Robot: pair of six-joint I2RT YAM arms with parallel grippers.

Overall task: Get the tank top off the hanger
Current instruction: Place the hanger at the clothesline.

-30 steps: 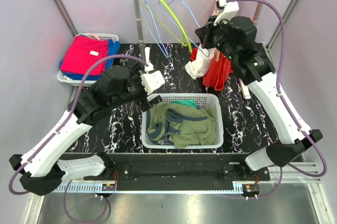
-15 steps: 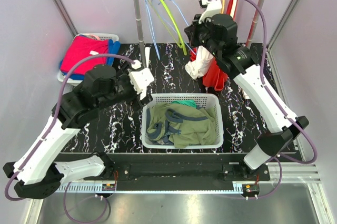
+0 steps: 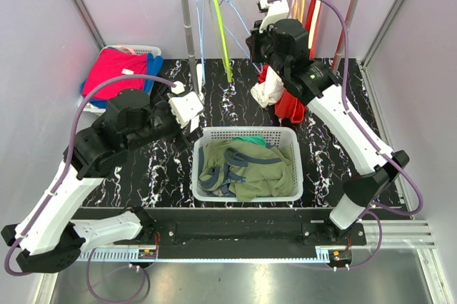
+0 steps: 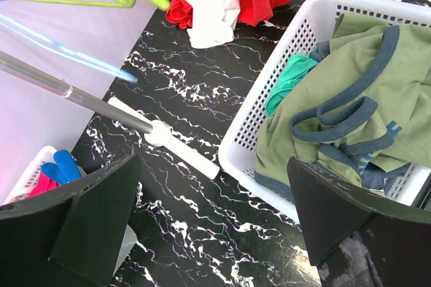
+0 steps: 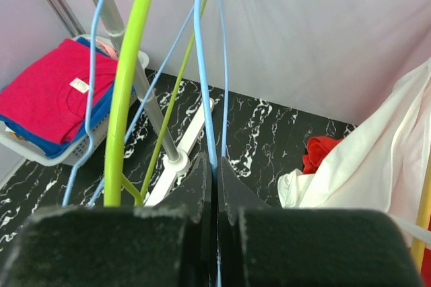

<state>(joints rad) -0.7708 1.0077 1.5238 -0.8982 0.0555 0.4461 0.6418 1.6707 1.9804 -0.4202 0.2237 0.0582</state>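
Observation:
An olive-green tank top (image 3: 250, 168) with blue trim lies crumpled in the white basket (image 3: 246, 199); the left wrist view shows the tank top (image 4: 350, 91) too. My right gripper (image 3: 252, 43) is up by the rail, shut on the thin wire of a bare blue hanger (image 5: 202, 65); the jaws of the right gripper (image 5: 215, 164) are pressed together around it. The blue hanger (image 3: 234, 6) hangs from the rail. My left gripper (image 3: 195, 120) stands open and empty just left of the basket; in its own view the left gripper (image 4: 212, 162) is over the black marble tabletop.
A lime-green hanger (image 3: 218, 26) and other blue ones hang beside the rack's left post (image 3: 187, 33). Red and white garments (image 3: 282, 93) hang at the rail's right. A basket of folded red and blue clothes (image 3: 114, 76) sits far left.
My right arm has moved left along the rail with the blue hanger, and the green hanger has swung upright. My left arm has drawn back to the left, still open.

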